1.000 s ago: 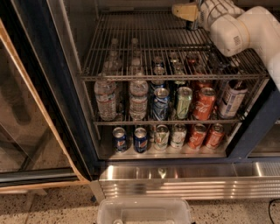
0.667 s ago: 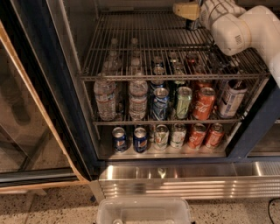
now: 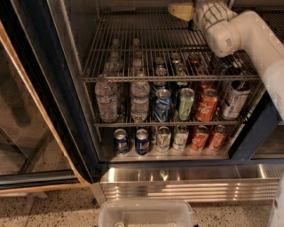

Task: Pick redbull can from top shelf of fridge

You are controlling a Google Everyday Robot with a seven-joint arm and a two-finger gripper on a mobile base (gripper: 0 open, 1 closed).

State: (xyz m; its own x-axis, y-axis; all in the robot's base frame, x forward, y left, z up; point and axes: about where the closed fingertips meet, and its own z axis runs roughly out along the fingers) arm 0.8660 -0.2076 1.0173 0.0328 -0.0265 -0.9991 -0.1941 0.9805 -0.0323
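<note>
The fridge (image 3: 75, 133) stands open with its dark frame and ribbed steel base. The top shelf (image 3: 142, 44) is a wide wire rack. My gripper (image 3: 181, 9) is at the back right of this shelf, above the wires, on the white arm (image 3: 239, 33) that reaches in from the right. A small dark shape (image 3: 191, 25) shows under the wrist; I cannot tell whether it is the redbull can. No other can stands on the visible part of the top shelf. A tall slim blue and silver can (image 3: 233, 99) stands on the shelf below, far right.
The middle shelf holds water bottles (image 3: 106, 99) and soda cans (image 3: 206, 104). The bottom shelf holds Pepsi cans (image 3: 142, 141) and other cans. The glass door (image 3: 26, 111) is open to the left. A clear plastic bin (image 3: 146, 215) sits on the floor in front.
My gripper has shifted slightly to the left along the back of the top shelf. Nothing else has moved.
</note>
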